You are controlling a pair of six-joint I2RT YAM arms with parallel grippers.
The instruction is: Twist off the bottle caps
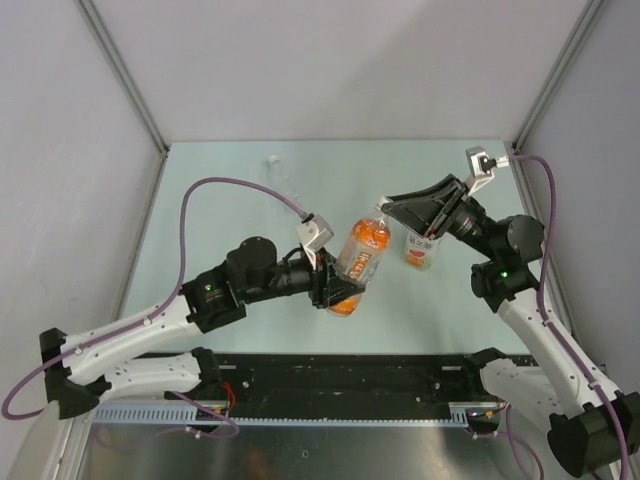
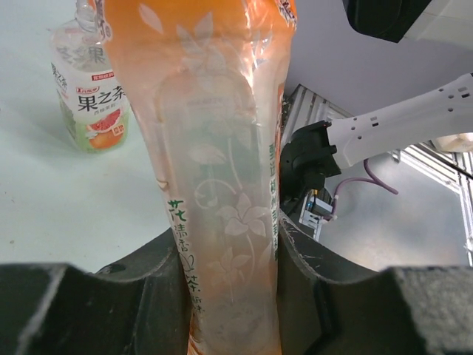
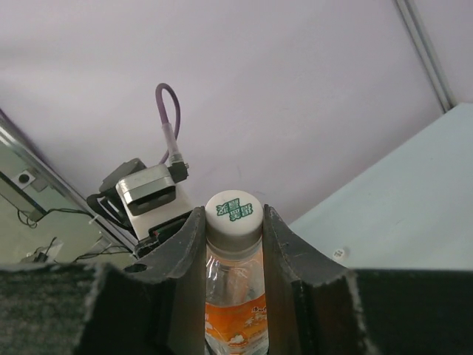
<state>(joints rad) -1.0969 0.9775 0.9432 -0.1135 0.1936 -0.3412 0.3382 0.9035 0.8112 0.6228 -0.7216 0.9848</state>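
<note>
The left hand is clenched round the lower body of the orange bottle, holding it tilted over the bench, I'd guess as a brace while the right hand has its loosening fingers round its white cap for twisting. The bottle is thin glossy plastic in a flower-printed sleeve; the cap is smooth, round, with green lettering on top.

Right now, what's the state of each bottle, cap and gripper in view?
orange bottle: held tilted, cap on.
white cap: seated on the orange bottle's neck, between the right gripper's fingers.
left gripper: shut on the orange bottle's body.
right gripper: opening round the white cap.
yellow-green bottle: lying on the table, free; cap not visible.
clear bottle: at the far side, free; pose unclear.
</note>
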